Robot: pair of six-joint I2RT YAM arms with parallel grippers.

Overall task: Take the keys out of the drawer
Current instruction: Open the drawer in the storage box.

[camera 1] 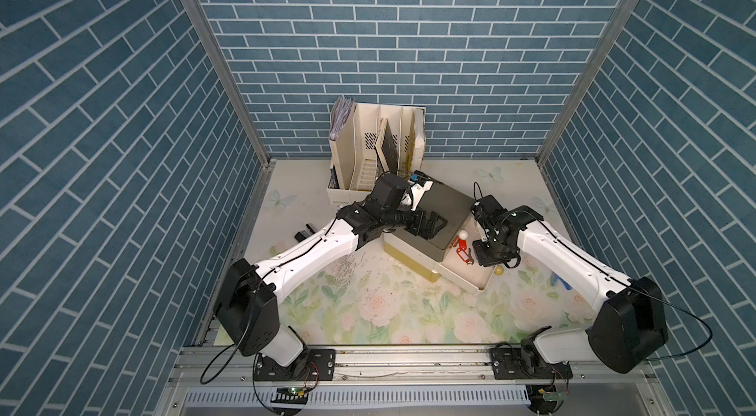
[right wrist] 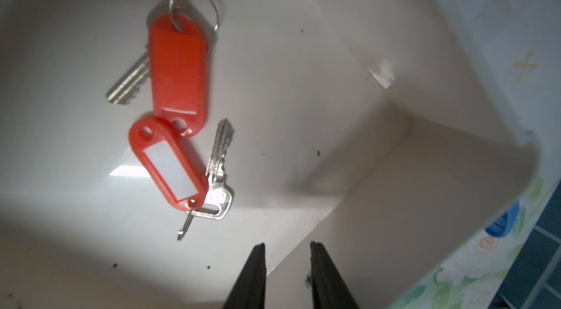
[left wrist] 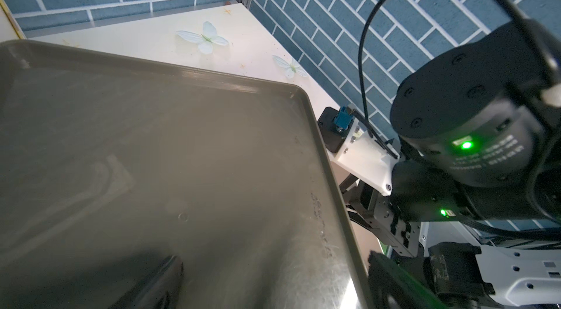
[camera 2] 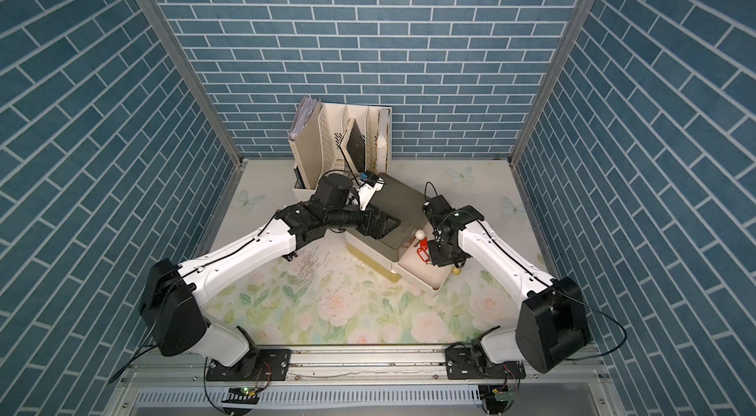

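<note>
From my seat I see the keys (right wrist: 179, 73) lying on the floor of the pulled-out drawer (right wrist: 425, 186): two sets, each a metal key on a ring with a red tag, the two tags touching end to end. In both top views they show as a red patch (camera 1: 461, 252) (camera 2: 422, 253) at the drawer's inner end, near the cabinet front. The right gripper (right wrist: 287, 246) hangs over the drawer with the keys at about ten o'clock of its tips. Its fingers (right wrist: 258, 262) stand a narrow gap apart with nothing between them, clear of the keys. The left gripper (camera 1: 435, 230) sits at the near edge of the cabinet's grey top (left wrist: 151, 140). Its fingers are spread wide and hold nothing, one over the top and one just past its edge. The drawer sticks out toward four o'clock from the cabinet. A cream file organiser (camera 1: 368, 148) stands at twelve o'clock against the back wall. A blue object (camera 1: 558, 281) lies on the floral mat (camera 1: 409, 311) at three o'clock of the drawer.
</note>
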